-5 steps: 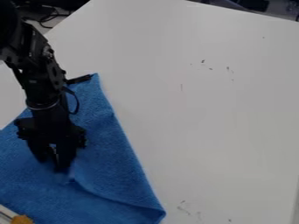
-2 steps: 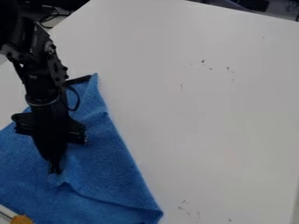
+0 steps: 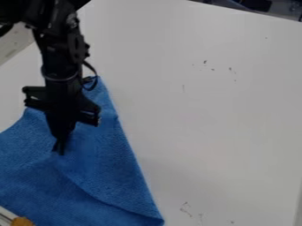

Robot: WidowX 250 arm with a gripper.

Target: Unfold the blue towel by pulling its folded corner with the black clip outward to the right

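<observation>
While the blue cloth (image 3: pixel 106 172) is lying creased across the lower left of the white table (image 3: pixel 206 110), I am pinching its upper middle in the closed black gripper (image 3: pixel 60 149); near its lower edge, an orange-yellow object (image 3: pixel 22 221) is sitting

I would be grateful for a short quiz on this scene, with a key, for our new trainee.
1. What colour is the cloth below the hand? A) red B) blue C) green
2. True or false: the hand hangs beyond the cloth's right edge, over bare table.
3. Fill in: the orange thing shows near the view's ____ left corner.
Key: 1 B; 2 false; 3 lower
</observation>
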